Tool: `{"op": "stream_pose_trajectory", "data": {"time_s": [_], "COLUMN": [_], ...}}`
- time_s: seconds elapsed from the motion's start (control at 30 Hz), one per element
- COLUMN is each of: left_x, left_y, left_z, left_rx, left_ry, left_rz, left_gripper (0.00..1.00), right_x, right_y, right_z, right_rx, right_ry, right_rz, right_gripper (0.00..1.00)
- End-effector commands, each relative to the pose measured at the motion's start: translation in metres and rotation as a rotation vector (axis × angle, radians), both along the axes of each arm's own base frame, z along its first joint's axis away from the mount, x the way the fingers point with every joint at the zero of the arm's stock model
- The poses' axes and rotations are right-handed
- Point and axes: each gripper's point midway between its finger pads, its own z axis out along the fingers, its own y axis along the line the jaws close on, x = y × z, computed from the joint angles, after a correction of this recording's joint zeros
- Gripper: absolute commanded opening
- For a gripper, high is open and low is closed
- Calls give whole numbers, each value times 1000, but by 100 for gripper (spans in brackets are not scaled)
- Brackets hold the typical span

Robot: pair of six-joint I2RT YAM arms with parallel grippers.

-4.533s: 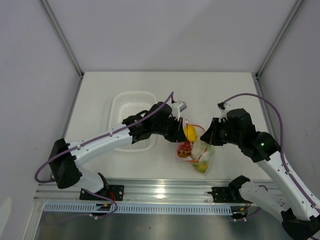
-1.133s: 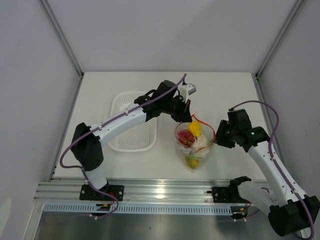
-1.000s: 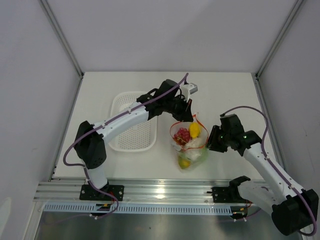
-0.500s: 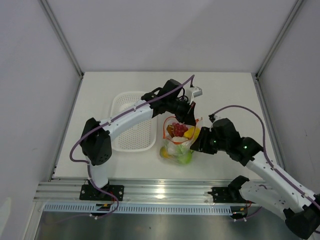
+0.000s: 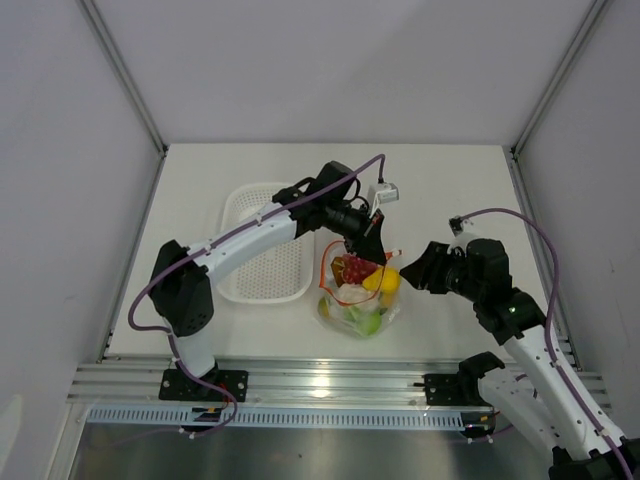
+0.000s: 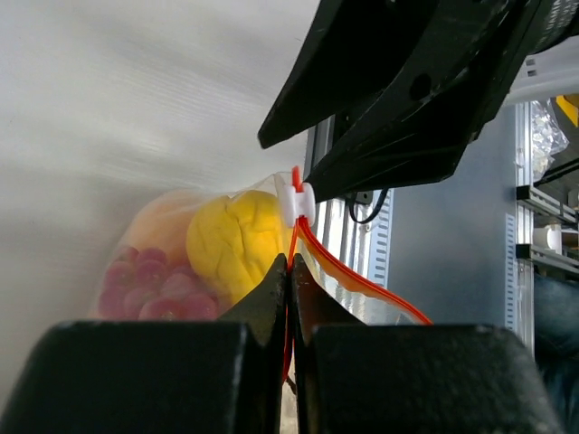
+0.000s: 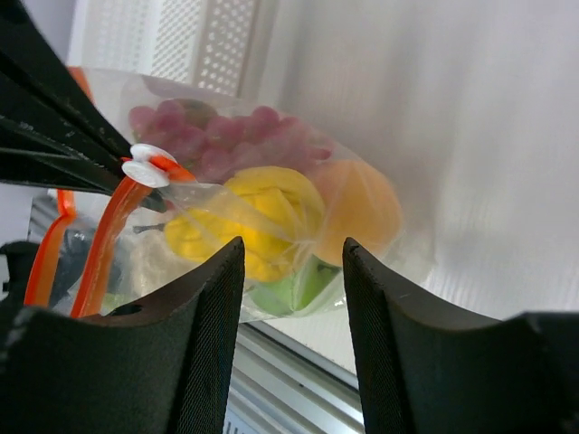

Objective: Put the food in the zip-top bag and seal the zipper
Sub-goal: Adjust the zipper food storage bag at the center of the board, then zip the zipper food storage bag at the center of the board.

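Since a second ago the bag [image 5: 358, 298] has slid toward the basket [image 5: 262, 245], and your right hand [image 5: 410, 274] has followed it over.

From above, the bag sits on the bench [image 5: 450, 185] just beside the basket's right wall, mouth up. All the food you can see is inside it. Your left hand [image 5: 370, 235] reaches past the basket's far right corner and comes down on the bag's top edge. The right hand waits on the side of the bag away from the basket, near it; whether it touches cannot be told from here.

On the left wrist camera, your left hand is closed tight on the zipper [image 6: 362, 278], with the strip pinched between the two fingers. The white slider [image 6: 296, 203] rides the strip just past the fingertips. Behind the plastic are a yellow fruit [image 6: 237, 242] and grapes [image 6: 145, 291].

On the right wrist camera, your right hand stands partly open with nothing in it. It faces the bag with the basket beyond. The slider shows up and to the left of the gap between the fingers. A green apple [image 7: 294, 282] and an orange fruit [image 7: 364, 206] lie low in the bag.

Filling looks finished, so you are on the sealing step. Next, keep the left pinch as the anchor. Steer the right hand up onto the slider, close on it, then draw it along the strip away from the left fingers.
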Motion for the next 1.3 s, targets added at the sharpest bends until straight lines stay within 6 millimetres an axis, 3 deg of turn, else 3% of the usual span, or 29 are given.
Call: {"op": "stream_pose_trajectory", "data": {"time_s": [0.0,0.1,0.27,0.53,0.7,0.93,1.0,1.07,1.1,1.13,1.27], "left_x": [-9,-10,-12,-10,-6,-1,-2,-2,-2,-1,2], "left_y": [6,6,6,5,6,7,6,6,6,6,8], "left_z": [40,43,42,36,32,32,32,30,30,28,30], "left_rx": [-94,-113,-126,-121,-120,-122,-123,-120,-119,-116,-102], "left_ry": [-46,-30,-8,13,34,48,53,59,60,63,55], "left_rz": [-88,-109,-133,-161,-163,-154,-158,-158,-157,-155,-126], "left_gripper": [1,1,1,1,0,1,0,1,1,1,1], "right_x": [5,-4,1,9,12,6,4,2,-1,-3,-10], "right_y": [25,35,30,33,45,57,59,59,60,59,59], "right_z": [36,29,17,33,42,30,30,29,32,35,45], "right_rx": [59,60,41,63,124,195,209,215,229,236,265], "right_ry": [-230,-275,-313,-416,-487,-492,-494,-514,-522,-535,-537], "right_rz": [194,302,321,347,415,503,509,515,520,519,521], "right_gripper": [50,49,52,57,57,45,30,22,5,0,0]}}
